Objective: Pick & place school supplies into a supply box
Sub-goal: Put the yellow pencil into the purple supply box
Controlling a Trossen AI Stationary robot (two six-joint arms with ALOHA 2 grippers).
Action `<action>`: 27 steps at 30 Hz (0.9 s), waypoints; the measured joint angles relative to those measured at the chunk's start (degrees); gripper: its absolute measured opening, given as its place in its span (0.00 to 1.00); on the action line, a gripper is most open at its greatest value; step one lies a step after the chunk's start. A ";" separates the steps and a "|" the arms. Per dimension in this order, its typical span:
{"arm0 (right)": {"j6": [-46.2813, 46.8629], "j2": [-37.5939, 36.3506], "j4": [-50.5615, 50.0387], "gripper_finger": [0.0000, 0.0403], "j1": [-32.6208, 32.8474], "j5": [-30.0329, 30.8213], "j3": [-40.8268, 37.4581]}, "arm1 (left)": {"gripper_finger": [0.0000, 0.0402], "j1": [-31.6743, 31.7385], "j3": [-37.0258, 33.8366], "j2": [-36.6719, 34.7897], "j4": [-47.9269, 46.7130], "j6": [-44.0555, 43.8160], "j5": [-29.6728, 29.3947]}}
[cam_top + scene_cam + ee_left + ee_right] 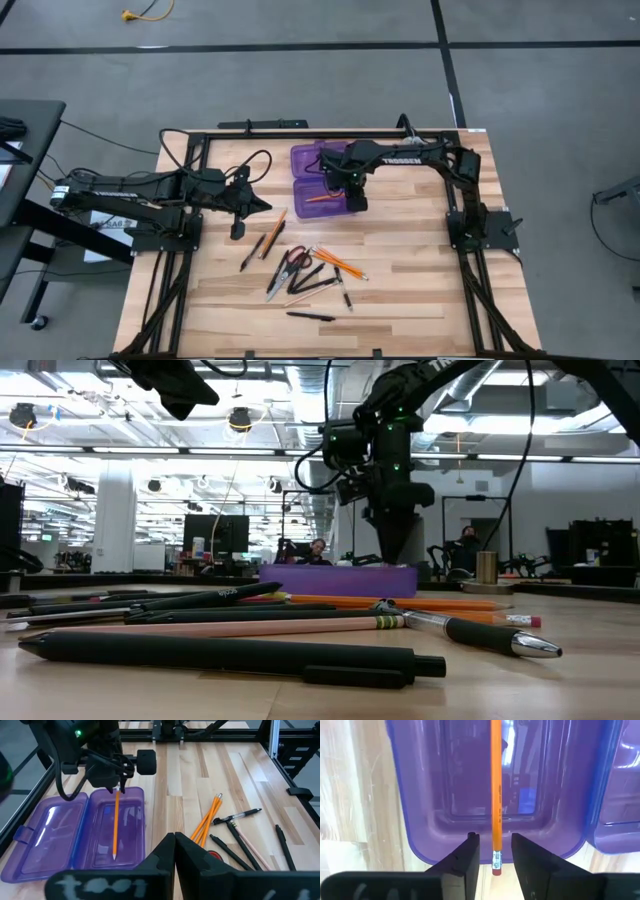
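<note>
Pale wood table [400, 290], translucent purple supply box [75, 835], thin orange pencil [496, 790] inside, right pincer [495, 851] parted around its eraser end.

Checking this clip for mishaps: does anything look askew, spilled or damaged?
Little stands out. An orange pencil lies in the open purple pencil case, its eraser end over the rim between the right gripper's open jaws. The remaining pens and pencils lie scattered but undamaged.

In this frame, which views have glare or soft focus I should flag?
Low view: the nearest black pen is soft, and ceiling lights glare brightly behind the purple pencil case. Right wrist view: pale reflections streak the case floor around the orange pencil. Left wrist view: the lid shows white sheen.
</note>
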 joint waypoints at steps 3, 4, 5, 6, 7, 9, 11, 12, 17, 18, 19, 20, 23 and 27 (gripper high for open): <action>-0.85 0.00 0.17 0.27 0.35 0.10 0.00 | 0.00 0.00 0.00 0.00 -0.02 0.00 0.00; -0.92 0.00 0.61 0.27 0.52 0.12 0.00 | 0.00 0.00 0.00 0.00 -0.01 0.00 0.00; -0.93 0.00 1.17 0.27 0.64 0.18 0.00 | 0.00 0.00 0.00 0.00 -0.02 0.00 0.00; -1.00 0.00 1.47 0.27 0.66 0.20 0.00 | 0.00 0.00 0.00 0.00 -0.01 0.00 0.00; -1.09 0.00 1.51 0.27 0.67 0.20 0.00 | 0.00 0.00 0.00 0.00 -0.02 0.00 0.00; -1.12 0.00 1.55 0.27 0.66 0.22 0.00 | 0.00 0.00 0.00 0.00 -0.02 0.00 0.00; -1.21 0.02 1.57 0.27 0.62 0.24 0.00 | 0.00 0.00 0.00 0.00 -0.02 0.00 0.00; -1.50 0.02 1.69 0.27 0.62 0.24 0.00 | 0.00 0.00 0.00 0.00 -0.01 0.00 0.00; -2.12 0.02 2.15 0.27 0.62 0.37 0.00 | 0.00 0.00 0.00 0.00 0.00 0.00 0.00; -2.12 0.02 2.14 0.27 0.62 0.37 0.00 | 0.00 0.00 0.00 0.00 -0.01 0.00 0.00; -2.13 0.09 2.16 0.27 0.62 0.37 0.00 | 0.00 0.01 0.00 0.00 -0.01 0.00 0.00; -2.13 0.39 2.22 0.27 0.62 0.37 0.00 | 0.00 0.00 0.00 0.00 -0.02 0.00 0.00; -2.13 0.98 2.01 0.27 0.62 0.15 -0.07 | 0.00 0.00 0.00 0.00 -0.01 0.00 0.00; -2.22 0.81 2.73 0.27 0.62 0.10 -0.02 | 0.00 0.00 0.00 0.00 0.00 0.00 0.00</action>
